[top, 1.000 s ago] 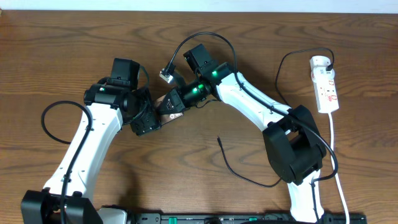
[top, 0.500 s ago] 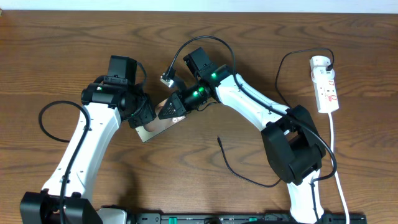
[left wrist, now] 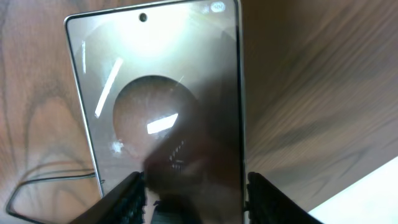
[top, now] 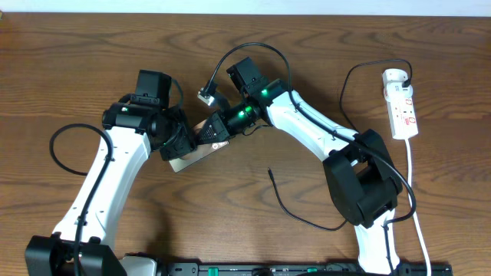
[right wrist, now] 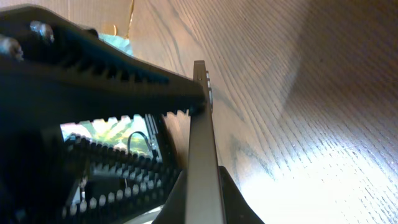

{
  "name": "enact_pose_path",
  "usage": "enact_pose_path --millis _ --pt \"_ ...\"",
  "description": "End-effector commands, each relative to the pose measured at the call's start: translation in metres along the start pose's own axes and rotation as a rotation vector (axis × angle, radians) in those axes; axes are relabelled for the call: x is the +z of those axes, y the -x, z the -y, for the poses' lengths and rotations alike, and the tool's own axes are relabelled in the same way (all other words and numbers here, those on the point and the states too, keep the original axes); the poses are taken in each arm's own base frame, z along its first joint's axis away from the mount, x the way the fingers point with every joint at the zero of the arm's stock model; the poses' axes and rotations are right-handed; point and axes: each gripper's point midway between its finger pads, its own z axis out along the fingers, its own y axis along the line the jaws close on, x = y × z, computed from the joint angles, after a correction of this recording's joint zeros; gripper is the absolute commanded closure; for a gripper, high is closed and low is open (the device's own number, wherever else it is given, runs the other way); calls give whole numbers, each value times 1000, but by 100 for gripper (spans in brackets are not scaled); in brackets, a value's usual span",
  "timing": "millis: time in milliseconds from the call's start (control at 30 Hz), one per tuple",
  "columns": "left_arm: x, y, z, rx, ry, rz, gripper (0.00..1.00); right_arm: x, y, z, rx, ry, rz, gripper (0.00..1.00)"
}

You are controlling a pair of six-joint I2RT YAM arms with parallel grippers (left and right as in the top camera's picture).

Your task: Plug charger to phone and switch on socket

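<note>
Your phone is well left of the socket, clamped across its thickness by the right end effector. The left end effector is parted, its upper finger touching the phone's edge.

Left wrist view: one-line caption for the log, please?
Left gripper is parted in front of the phone, glossy face toward the camera, wooden table behind.

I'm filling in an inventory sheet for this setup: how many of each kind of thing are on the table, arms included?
Phone: 1
Charger cable: 1
Power strip: 1
Robot arms: 2 (left, right)
Total: 5
</note>
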Motion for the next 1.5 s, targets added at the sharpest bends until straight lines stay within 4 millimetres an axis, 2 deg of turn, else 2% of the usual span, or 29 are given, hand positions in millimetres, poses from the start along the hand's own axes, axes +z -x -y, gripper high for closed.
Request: enact_pose_path --millis 0,267,300,333,467,667,833,967,1067,1200,1467 --pt "1 -1 -5 22 17 -5 40 -5 7 -24 -60 54 10 99" --pt "0 0 0 71 2 -9 25 -6 8 -18 -52 27 15 99" --pt "0 0 3 103 -11 -13 14 -7 8 -18 -51 26 16 99" --pt "-1 0 9 144 -30 -19 8 -8 9 -17 -50 26 19 99" --pt "-6 2 25 261 -91 -34 7 -14 11 -12 -40 20 30 99" --pt "-18 0 29 271 -121 -79 6 -28 17 6 -4 -40 62 99" --pt "-31 -4 30 344 -166 -92 6 -48 24 21 25 -63 104 99" --pt "-43 -8 31 426 -212 -96 6 -70 32 48 127 -146 163 99" --pt "-52 -13 37 533 -266 -94 6 -87 37 58 228 -143 203 99" --pt "-55 -15 39 549 -285 -95 6 -107 41 70 421 -132 256 99" --pt "-57 -19 47 561 -323 -95 6 -133 52 70 876 18 319 99"
